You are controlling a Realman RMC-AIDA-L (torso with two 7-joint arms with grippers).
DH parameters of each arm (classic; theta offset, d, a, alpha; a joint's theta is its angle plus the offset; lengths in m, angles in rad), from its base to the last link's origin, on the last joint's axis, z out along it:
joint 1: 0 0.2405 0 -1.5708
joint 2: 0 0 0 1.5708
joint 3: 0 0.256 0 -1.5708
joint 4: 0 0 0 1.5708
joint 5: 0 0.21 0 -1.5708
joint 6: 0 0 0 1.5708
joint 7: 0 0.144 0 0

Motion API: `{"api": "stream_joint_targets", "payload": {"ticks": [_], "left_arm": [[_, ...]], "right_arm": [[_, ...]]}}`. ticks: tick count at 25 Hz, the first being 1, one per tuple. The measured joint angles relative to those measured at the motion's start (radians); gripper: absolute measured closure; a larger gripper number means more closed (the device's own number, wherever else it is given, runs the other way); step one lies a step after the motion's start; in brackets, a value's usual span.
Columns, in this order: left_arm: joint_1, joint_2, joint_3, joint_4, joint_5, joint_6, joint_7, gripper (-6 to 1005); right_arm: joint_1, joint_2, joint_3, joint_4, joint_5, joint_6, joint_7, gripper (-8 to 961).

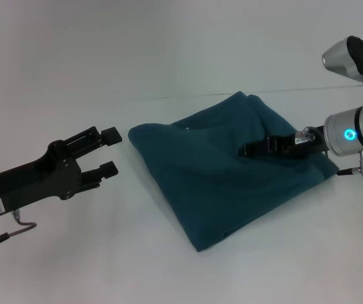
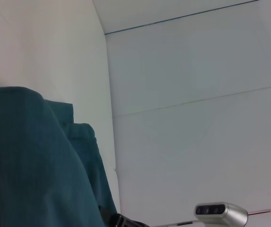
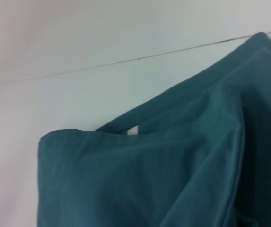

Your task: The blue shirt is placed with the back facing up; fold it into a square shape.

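Note:
The blue shirt [image 1: 213, 183] lies folded into a rough four-sided bundle on the white table, plain side up, one corner pointing toward me. It also shows in the left wrist view [image 2: 31, 165] and the right wrist view [image 3: 149, 179]. My left gripper [image 1: 110, 151] is open and empty, hovering left of the shirt's left corner and apart from it. My right gripper [image 1: 248, 151] reaches in from the right and lies low over the shirt's upper right part, where the fabric bunches up.
The white table [image 1: 168, 50] runs all around the shirt. A thin dark seam line [image 1: 168, 96] crosses behind it. A small white label [image 3: 132, 130] peeks out at a fold. My right arm's wrist [image 2: 220, 212] shows in the left wrist view.

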Motion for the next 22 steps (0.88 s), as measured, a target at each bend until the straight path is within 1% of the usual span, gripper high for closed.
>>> {"api": "stream_joint_targets", "payload": {"ticks": [10, 14, 21, 22], "left_arm": [[-0.004, 0.000, 0.000, -0.001, 0.000, -0.005, 0.000, 90], [-0.008, 0.000, 0.000, -0.002, 0.000, -0.006, 0.000, 90], [-0.007, -0.002, -0.006, -0.002, 0.000, -0.007, 0.000, 91], [-0.007, -0.002, -0.008, -0.002, 0.000, -0.007, 0.000, 91]], "right_arm": [[-0.001, 0.000, -0.012, -0.008, 0.006, -0.018, -0.004, 237], [0.001, 0.000, -0.032, -0.014, 0.007, -0.023, -0.004, 328], [0.001, 0.002, -0.036, -0.050, 0.011, -0.045, -0.006, 486], [0.000, 0.003, -0.036, -0.062, 0.011, -0.057, -0.005, 535]]}}
